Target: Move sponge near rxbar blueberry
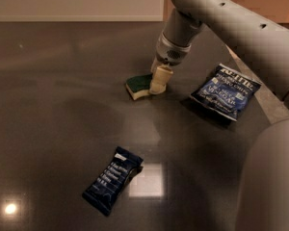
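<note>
The sponge (137, 86), dark green on top with a pale yellow base, lies on the dark table at the upper middle. My gripper (158, 84) hangs from the grey arm and is down at the sponge's right end, touching or overlapping it. The rxbar blueberry (112, 180), a slim dark navy wrapper with white text, lies flat at the lower left of centre, well apart from the sponge and nearer the camera.
A wider blue chip bag (226, 91) with white lettering lies to the right of the sponge. My grey arm (241, 28) crosses the upper right, and a large grey part of the robot (274, 186) fills the lower right. A pale wall edge (77, 18) runs along the back.
</note>
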Robot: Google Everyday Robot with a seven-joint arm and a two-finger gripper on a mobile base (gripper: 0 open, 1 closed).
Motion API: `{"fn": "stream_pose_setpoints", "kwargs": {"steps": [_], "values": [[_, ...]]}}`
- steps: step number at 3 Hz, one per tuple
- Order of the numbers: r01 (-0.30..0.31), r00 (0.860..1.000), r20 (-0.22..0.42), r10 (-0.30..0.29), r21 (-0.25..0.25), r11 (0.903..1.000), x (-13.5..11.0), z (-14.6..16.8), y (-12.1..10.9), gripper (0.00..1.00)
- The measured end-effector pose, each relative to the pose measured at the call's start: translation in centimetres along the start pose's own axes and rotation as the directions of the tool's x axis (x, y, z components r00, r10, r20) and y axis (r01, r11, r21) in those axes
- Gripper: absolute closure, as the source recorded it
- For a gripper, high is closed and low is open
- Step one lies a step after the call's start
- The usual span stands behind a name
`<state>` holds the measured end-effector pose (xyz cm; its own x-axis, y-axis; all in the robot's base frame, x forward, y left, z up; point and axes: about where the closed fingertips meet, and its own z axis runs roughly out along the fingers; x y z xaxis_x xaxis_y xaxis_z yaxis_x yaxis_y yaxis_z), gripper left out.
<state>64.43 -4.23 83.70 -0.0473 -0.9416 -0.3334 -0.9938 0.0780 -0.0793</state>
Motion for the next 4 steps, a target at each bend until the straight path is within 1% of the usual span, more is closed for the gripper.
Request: {"fn": "stream_pose_setpoints", "kwargs": {"steps": [1,2,3,4], "values": [[0.001,1.0,0.002,-0.001,-0.001,1.0,0.2,-0.7,0.4,0.64],[0.021,1.0,0.023,-0.021,-0.021,0.9996,0.0,-2.4,2.4,0.88],[0.071,0.996,0.049,-0.068,-0.059,0.9958,-0.5,-4.2,6.4,1.0],[0.146,0.988,0.062,-0.141,-0.095,0.9847,-0.9,-5.4,10.9,1.0]]}}
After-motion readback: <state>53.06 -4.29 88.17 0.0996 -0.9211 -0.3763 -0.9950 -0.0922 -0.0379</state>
